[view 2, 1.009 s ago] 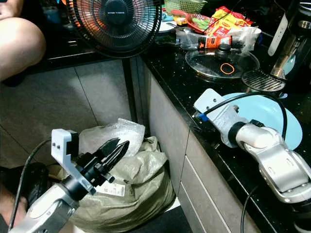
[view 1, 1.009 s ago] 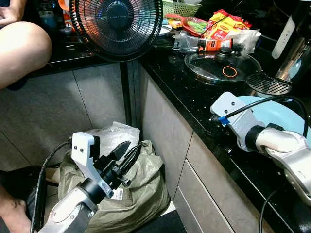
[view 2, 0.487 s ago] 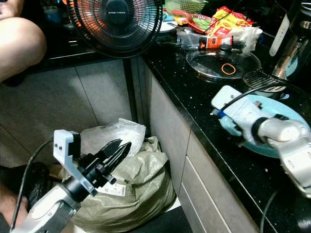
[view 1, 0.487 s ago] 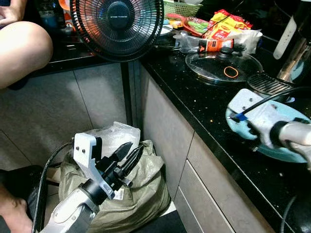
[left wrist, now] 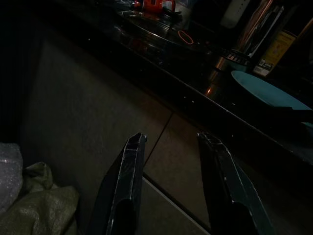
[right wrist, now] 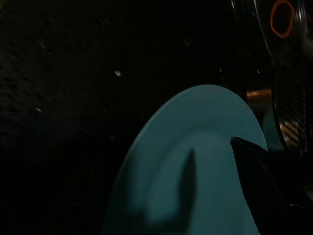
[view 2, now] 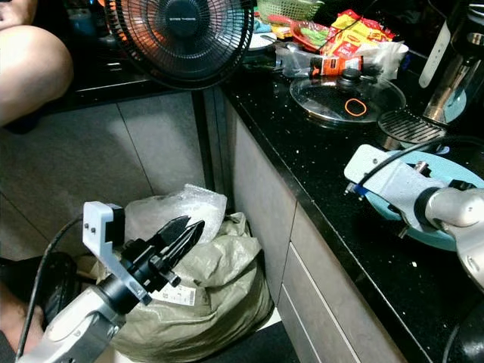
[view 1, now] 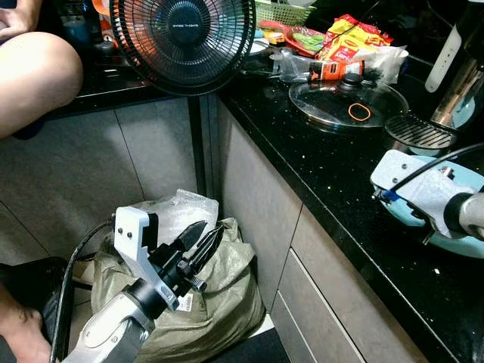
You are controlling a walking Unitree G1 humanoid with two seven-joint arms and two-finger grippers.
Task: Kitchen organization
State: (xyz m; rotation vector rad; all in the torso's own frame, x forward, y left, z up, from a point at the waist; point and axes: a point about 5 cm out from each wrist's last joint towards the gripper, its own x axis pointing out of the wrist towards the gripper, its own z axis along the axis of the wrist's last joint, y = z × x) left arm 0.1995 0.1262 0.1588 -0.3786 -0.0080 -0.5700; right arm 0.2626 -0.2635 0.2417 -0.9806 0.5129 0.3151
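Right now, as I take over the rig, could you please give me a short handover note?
Left gripper: fingers apart, empty, low beside the cabinet above the green sack on the floor.
Right gripper: over the light blue plate on the black counter; one finger shows above the plate; whether it grips is unclear.
Farther back on the counter: glass lid with an orange rubber band, snack packets, metal strainer.
Done: nothing visibly put away.
Left: the plate, then the clutter.

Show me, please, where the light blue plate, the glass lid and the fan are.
light blue plate (right wrist: 195, 161): right wrist view, its flat middle.
glass lid (view 1: 344, 100): left eye view, glass near knob.
fan (view 1: 183, 34): left eye view, front grille.
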